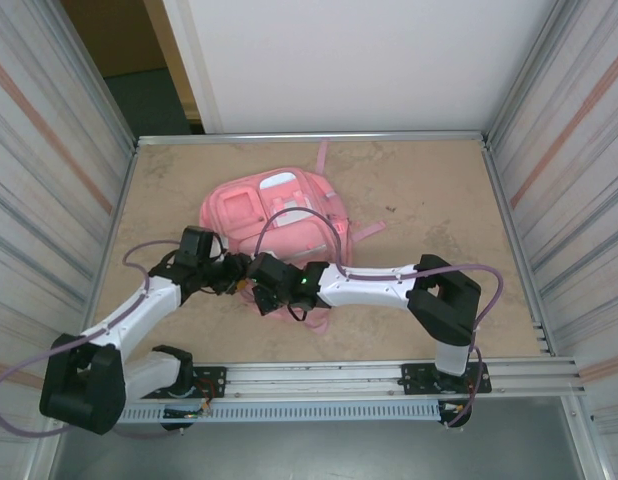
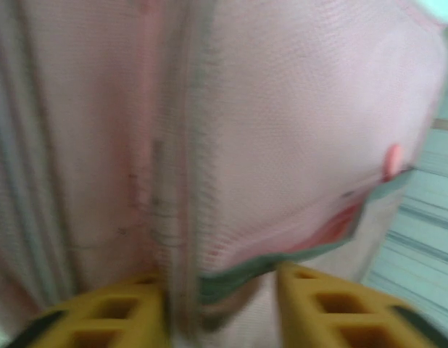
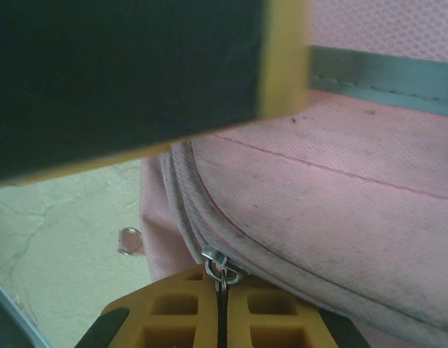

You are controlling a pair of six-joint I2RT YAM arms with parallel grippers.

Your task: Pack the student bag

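Right now we are seeing the student bag [image 1: 279,215] lying front side up around the middle of the table [image 1: 429,200], with both arms meeting at its near edge. Our right gripper [image 3: 222,293] is pinching the metal zip pull [image 3: 220,262], its fingers closed together. Our left gripper [image 2: 220,308] is straddling a grey-trimmed fold of the pink fabric, jaws apart; we cannot tell whether it is gripping

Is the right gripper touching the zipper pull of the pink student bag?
Touching. In the right wrist view, the right gripper is shut, and the metal zipper pull of the student bag sits pinched between its yellow fingers.
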